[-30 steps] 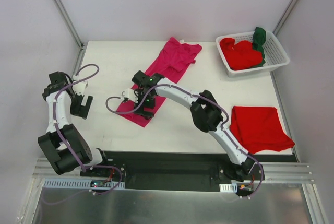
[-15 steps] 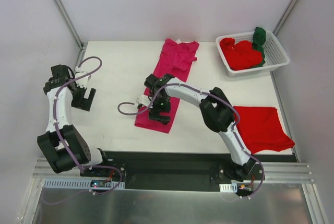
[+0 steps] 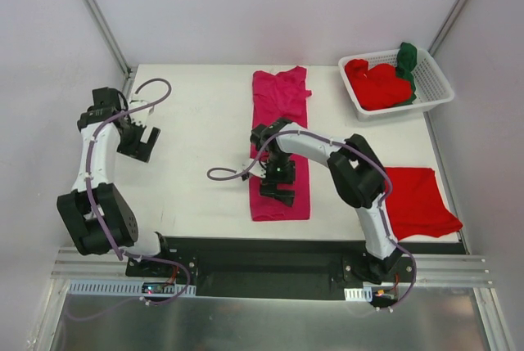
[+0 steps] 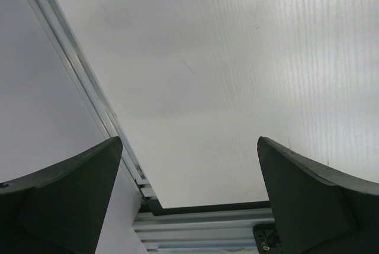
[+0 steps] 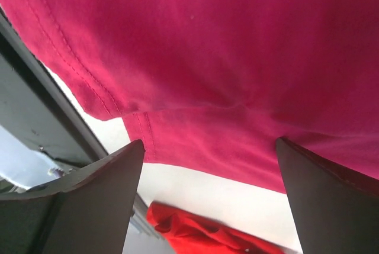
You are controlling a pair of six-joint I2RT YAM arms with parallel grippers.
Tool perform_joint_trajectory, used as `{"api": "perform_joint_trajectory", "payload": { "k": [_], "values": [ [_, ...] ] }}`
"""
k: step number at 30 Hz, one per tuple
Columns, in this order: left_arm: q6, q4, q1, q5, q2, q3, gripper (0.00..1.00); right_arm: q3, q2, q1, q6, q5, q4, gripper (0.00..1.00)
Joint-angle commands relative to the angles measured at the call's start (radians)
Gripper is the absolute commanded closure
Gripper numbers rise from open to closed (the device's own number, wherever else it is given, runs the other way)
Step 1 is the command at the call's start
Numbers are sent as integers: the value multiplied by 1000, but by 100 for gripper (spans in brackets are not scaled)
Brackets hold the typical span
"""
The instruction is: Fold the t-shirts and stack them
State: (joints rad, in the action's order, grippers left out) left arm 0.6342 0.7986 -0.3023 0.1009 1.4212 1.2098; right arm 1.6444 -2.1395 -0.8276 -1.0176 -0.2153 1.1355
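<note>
Under the right gripper (image 3: 278,182) we see the magenta-pink t-shirt (image 3: 280,93). It's a long narrow strip on the table (image 3: 196,114) running away from the arm bases, and the gripper sits over its near half. In the wrist view both fingers (image 5: 89,206) are spread wide with pink cloth filling much of the view past them and nothing pinched, so it's released. We can't tell if the tips touch the cloth. Well off to that gripper's right, one red t-shirt (image 3: 413,200) lies flat by the table's right edge, partly behind the right arm (image 3: 360,175). Farther out and to the right is the white basket (image 3: 438,81), with crumpled red t-shirts (image 3: 377,85) inside and a dark green t-shirt (image 3: 407,58) at its far rim. The left gripper (image 3: 141,143) is well left of the pink strip, over the table, pads (image 4: 65,201) wide apart and holding nothing.
</note>
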Motion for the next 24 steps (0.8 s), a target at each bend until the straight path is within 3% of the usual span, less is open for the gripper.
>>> {"api": "perform_joint_trajectory", "payload": {
  "k": [1, 6, 9, 13, 19, 24],
  "values": [
    [-16, 11, 37, 8, 35, 74, 1, -18, 68, 19, 14, -2, 50, 4],
    [13, 19, 170, -27, 24, 100, 1, 45, 240, 38, 103, 86, 1, 4],
    [44, 30, 286, -46, 19, 96, 1, -24, 388, 51, 88, 203, -32, 4],
    [48, 37, 400, -12, 65, 122, 1, -104, 530, 158, 86, 310, -72, 4],
    [-24, 37, 520, 65, 222, 201, 1, -187, 535, 257, 74, 318, -106, 4],
    [-67, 43, 607, 50, 321, 258, 1, -140, 486, 318, 13, 242, -111, 4]
  ]
}}
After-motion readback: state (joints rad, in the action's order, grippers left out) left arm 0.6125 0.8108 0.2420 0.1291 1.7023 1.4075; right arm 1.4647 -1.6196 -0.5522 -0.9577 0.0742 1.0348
